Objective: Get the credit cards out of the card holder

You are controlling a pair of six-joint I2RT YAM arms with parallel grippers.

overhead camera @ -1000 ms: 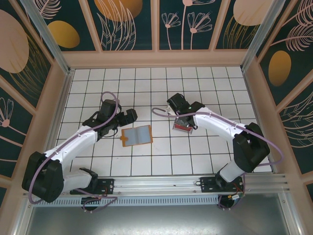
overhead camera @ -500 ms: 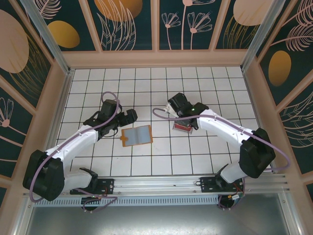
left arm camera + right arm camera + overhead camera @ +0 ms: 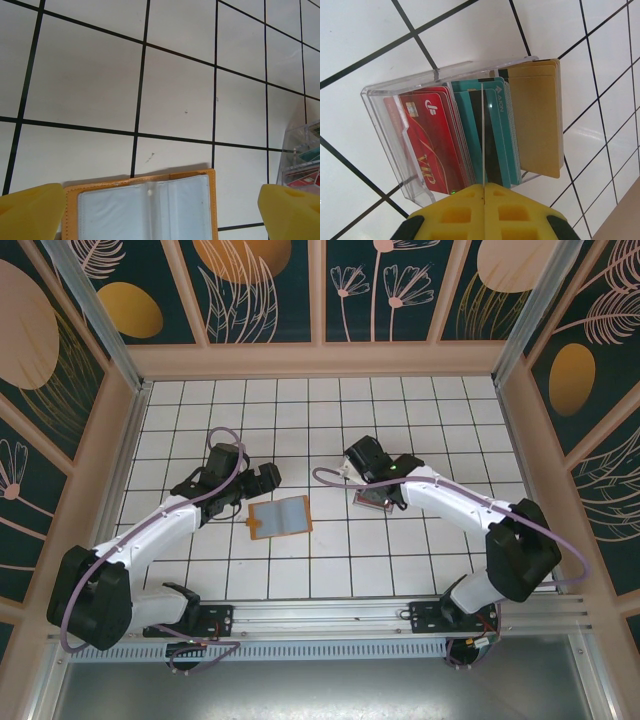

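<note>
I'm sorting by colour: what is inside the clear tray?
The clear tray holds stacks of red cards, teal cards and gold cards. Only each stack's front card shows; the rest are covered, and the right hand hides the near rim.

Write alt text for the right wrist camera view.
A clear plastic tray on a white gridded table holds red cards, teal cards and gold cards in separate stacks. The right gripper, yellow fingers shut, sits at the bottom edge; a thin pale line runs up from between them, possibly a card seen edge-on.
</note>
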